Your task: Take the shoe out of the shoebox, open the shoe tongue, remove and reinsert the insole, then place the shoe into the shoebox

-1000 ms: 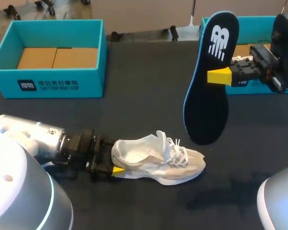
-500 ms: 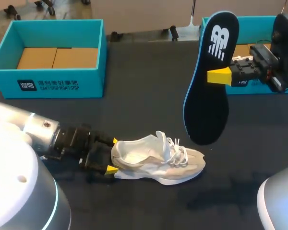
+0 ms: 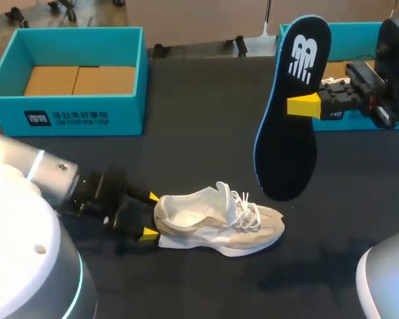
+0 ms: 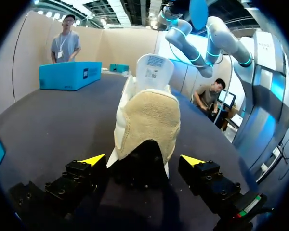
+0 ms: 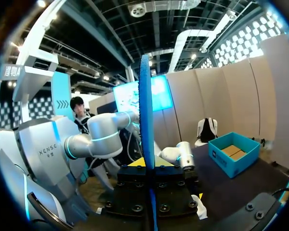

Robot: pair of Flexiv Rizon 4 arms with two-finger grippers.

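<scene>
A beige shoe (image 3: 219,219) lies on its sole on the black table (image 3: 199,133), toe pointing right. My left gripper (image 3: 149,214) is open at its heel, one yellow tip on each side. In the left wrist view the heel (image 4: 147,120) sits just ahead of the open left gripper (image 4: 142,162), and the fingers do not press on it. My right gripper (image 3: 304,105) is shut on a black insole (image 3: 286,133) with a blue rim, held upright high above the table. In the right wrist view the insole (image 5: 145,110) shows edge-on, rising from the right gripper (image 5: 147,166).
An open teal shoebox (image 3: 66,116) stands at the back left. A second teal box (image 3: 349,30) at the back right is partly hidden by my right arm. Bare table lies between the boxes and in front of the shoe.
My left arm has drawn back towards the left and its wrist has turned, so both yellow tips now show beside the heel. The right arm and the insole have not moved.
</scene>
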